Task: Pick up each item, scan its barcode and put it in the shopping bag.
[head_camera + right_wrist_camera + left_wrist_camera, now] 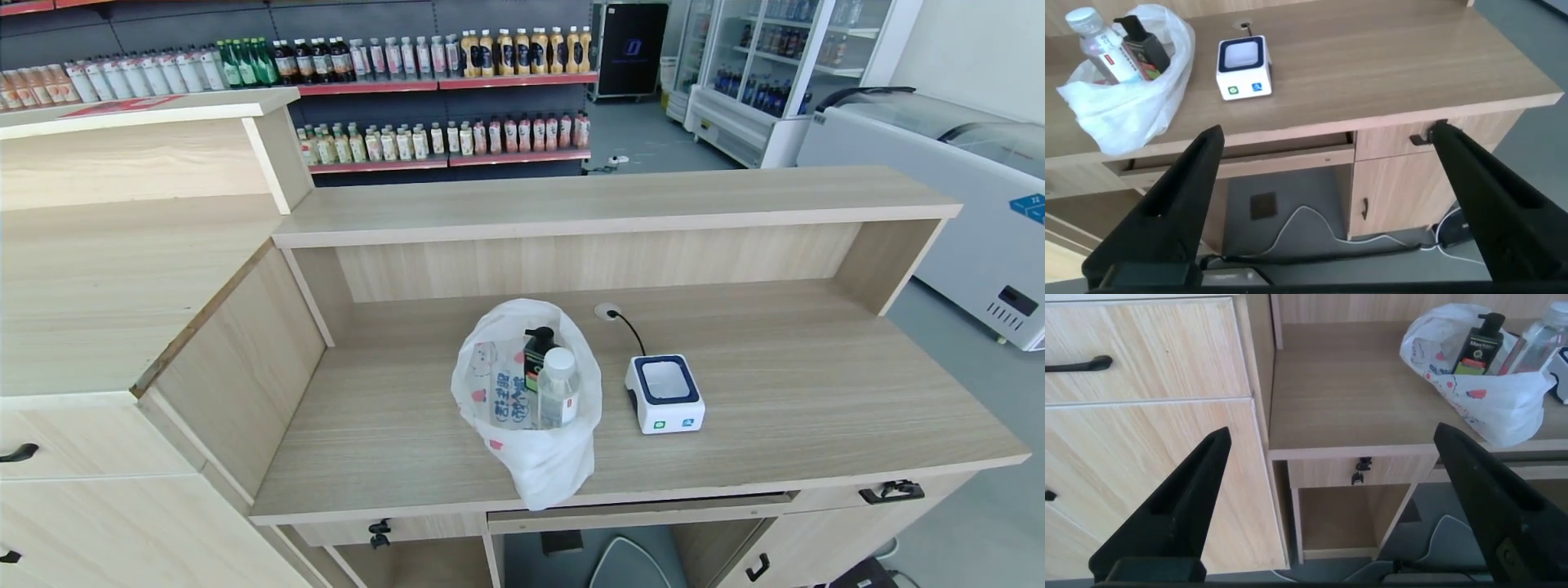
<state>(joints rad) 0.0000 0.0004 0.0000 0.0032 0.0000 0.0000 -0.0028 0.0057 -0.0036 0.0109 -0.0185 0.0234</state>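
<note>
Finds flimsy shopping bag [531, 469] on table [816, 392] beside barcode scanner [664, 394], clear water bottle [560, 390] and black pump bottle [536, 353] inside; likely light, slippery, best pinched at rim. Shows left end effector [1333, 437], right end effector [1327, 132] spread wide, empty

On the counter [816, 384] stands a bag [522, 461] holding a pump bottle [536, 353] and a water bottle [559, 390]; a scanner [664, 394] sits just to its right.

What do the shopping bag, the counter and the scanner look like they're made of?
Shopping bag: thin white plastic film, translucent and crumpled. Counter: light wood-grain board, matte, probably laminate. Scanner: glossy white hard plastic, likely, with a dark blue rim.
</note>
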